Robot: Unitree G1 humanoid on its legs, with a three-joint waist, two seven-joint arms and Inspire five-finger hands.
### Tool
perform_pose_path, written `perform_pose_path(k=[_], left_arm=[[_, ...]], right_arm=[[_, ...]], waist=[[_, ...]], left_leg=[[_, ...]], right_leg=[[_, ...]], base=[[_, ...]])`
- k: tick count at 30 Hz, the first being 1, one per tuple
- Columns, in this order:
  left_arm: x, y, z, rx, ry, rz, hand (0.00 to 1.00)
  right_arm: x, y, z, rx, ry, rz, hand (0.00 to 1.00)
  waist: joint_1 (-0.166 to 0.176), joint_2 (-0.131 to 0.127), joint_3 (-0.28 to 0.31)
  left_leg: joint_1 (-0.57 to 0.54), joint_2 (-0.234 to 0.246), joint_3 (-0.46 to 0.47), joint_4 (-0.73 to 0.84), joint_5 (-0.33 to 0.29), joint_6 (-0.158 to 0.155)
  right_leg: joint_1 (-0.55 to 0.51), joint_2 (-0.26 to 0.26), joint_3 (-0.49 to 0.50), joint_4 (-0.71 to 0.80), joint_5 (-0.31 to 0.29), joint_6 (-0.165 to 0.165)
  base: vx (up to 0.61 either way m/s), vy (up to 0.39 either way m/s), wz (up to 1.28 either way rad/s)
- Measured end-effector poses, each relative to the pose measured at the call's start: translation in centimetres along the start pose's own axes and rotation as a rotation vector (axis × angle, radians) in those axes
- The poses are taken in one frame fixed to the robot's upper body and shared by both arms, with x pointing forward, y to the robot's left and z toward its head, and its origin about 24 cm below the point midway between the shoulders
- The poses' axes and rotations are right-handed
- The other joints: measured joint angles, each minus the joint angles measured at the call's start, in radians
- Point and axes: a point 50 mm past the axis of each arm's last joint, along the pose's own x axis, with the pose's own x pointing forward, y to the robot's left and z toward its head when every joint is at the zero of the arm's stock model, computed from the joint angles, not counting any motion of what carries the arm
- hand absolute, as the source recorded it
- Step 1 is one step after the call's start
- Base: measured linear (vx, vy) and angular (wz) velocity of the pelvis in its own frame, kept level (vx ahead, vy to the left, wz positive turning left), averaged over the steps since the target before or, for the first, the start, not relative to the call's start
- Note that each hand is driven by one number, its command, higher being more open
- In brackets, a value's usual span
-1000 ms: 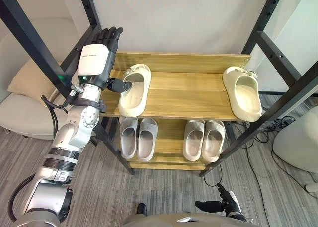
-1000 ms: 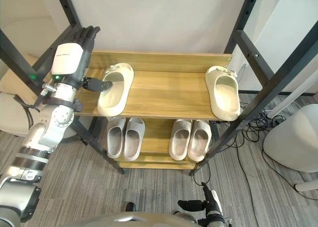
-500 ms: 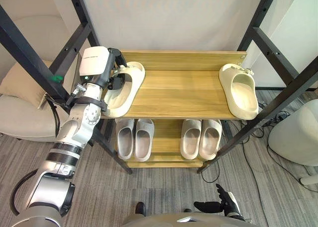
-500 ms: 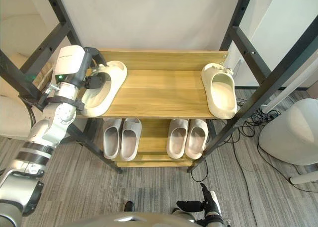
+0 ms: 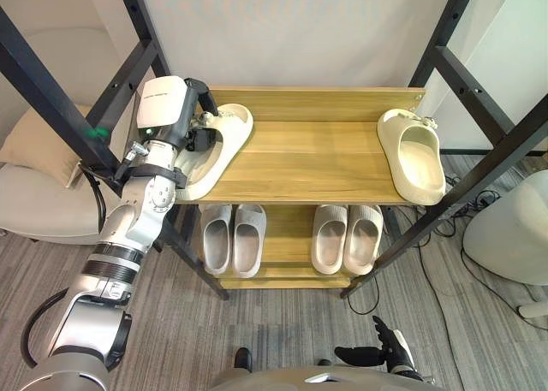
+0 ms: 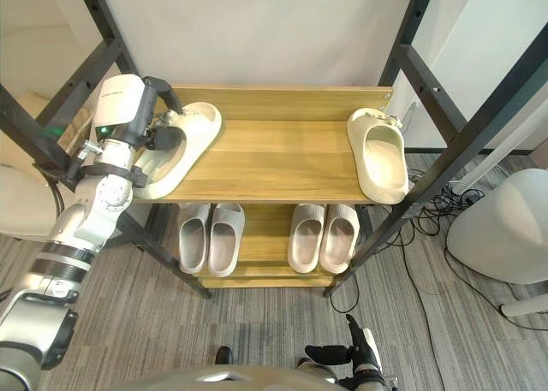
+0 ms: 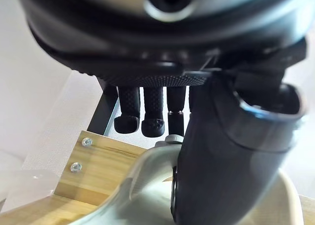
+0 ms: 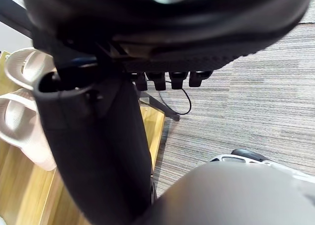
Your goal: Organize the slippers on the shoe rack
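Right hand (image 5: 381, 353): low before the shoe rack (image 5: 308, 164), fingers loose, idle.
Grey slippers (image 5: 233, 239): paired on the rack's lower shelf; we judged them tidy.
Left hand (image 5: 163, 110): at the rack's top-left end, curled around the skewed cream slipper (image 5: 224, 139).
Other cream slipper (image 5: 413, 156): top-right end, well apart; we judged the grip meant pairing them.

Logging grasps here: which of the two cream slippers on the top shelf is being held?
The left-end cream slipper: the left hand grips its rim. The right-end slipper lies free.
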Motion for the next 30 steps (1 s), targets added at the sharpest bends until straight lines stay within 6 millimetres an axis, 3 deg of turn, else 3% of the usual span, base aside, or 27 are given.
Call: perform_pose_path(k=[5, 16, 24, 30], left_arm=[[0.0, -0.3, 0.8, -0.031, -0.008, 0.013, 0.00], [0.1, -1.2, 5.5, -0.165, -0.122, 0.037, 0.00], [0.2, -2.3, 7.9, -0.211, -0.178, 0.008, 0.00], [0.5, -2.9, 7.9, -0.202, -0.174, -0.013, 0.00]], right_arm=[[0.0, -0.1, 0.0, -0.001, 0.000, -0.002, 1.00], [0.1, -0.3, 0.5, -0.002, -0.020, -0.010, 1.00], [0.0, -0.2, 0.5, 0.004, -0.028, -0.025, 1.00], [-0.1, -0.3, 0.7, 0.005, -0.036, -0.032, 1.00]], waist=[[0.000, 0.002, 0.001], [-0.016, 0.012, 0.007], [-0.051, 0.013, 0.008], [-0.071, 0.022, 0.013]], left_leg=[[0.001, -0.001, 0.000, 0.000, 0.001, 0.001], [0.022, 0.002, 0.028, 0.000, -0.006, 0.004], [0.029, 0.002, 0.055, 0.000, -0.012, 0.005], [0.035, 0.003, 0.062, 0.002, -0.015, 0.005]], right_leg=[[0.001, -0.002, 0.000, 0.003, 0.000, 0.000], [-0.016, -0.005, 0.034, 0.048, -0.020, -0.001], [-0.038, -0.009, 0.063, 0.082, -0.036, 0.001], [-0.036, -0.008, 0.070, 0.081, -0.036, 0.001]], base=[[0.00, 0.000, 0.00], [-0.01, 0.003, -0.08], [0.00, 0.008, -0.09], [0.00, 0.004, -0.05]])
